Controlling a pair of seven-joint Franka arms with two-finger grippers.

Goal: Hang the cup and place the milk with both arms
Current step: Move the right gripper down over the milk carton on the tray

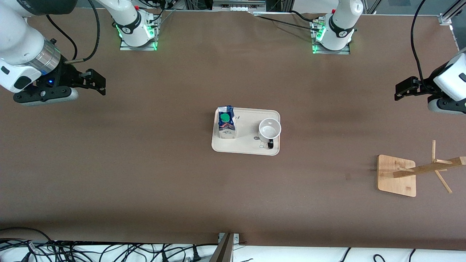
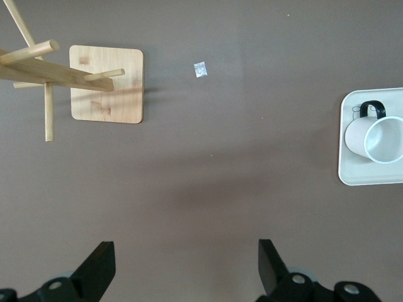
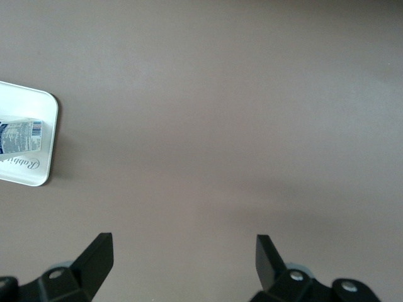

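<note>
Front view: blue-and-white gable-top milk carton (image 1: 226, 122) and white ceramic cup (image 1: 269, 130) stand on a cream tray (image 1: 244, 147), well apart from both raised grippers. Left wrist view: left gripper (image 2: 182, 267) spread wide over bare table, cup far off. Right wrist view: right gripper (image 3: 182, 261) spread too, carton distant.

**What my tabletop carries**

My tabletop (image 1: 145, 174) is a broad brown surface, matte and plain. Near its middle lies a cream tray (image 1: 245, 149) with rounded corners, flat on the brown. Toward my left arm's end, and nearer the front camera than the tray, stands a wooden rack: its square bamboo base (image 1: 397, 175) sits flat on the surface, and its pegged post (image 1: 429, 168) rises from it. Between tray and rack, close to the rack, I see a small pale scrap (image 2: 200, 69) on the brown.
</note>
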